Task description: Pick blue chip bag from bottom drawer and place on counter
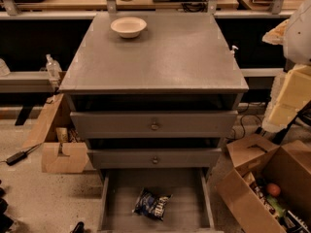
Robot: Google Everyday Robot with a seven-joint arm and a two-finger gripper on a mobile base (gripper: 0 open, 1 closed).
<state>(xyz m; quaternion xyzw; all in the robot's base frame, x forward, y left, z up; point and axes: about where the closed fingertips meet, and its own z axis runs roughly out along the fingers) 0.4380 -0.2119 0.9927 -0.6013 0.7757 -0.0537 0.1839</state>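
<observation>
The gripper [290, 98] hangs at the right edge, beside the counter [155, 62]; I cannot tell how open it is. A bowl [128, 26] sits at the counter's far edge. Below, the bottom drawer [109, 198] stands pulled out, and the bag [151, 204] lies on its floor.

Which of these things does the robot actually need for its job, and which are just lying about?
Needed: blue chip bag, lying in the open bottom drawer; counter; the gripper, at the right edge.
Lying about: cream bowl, cardboard box, bottle, upper drawers.
</observation>
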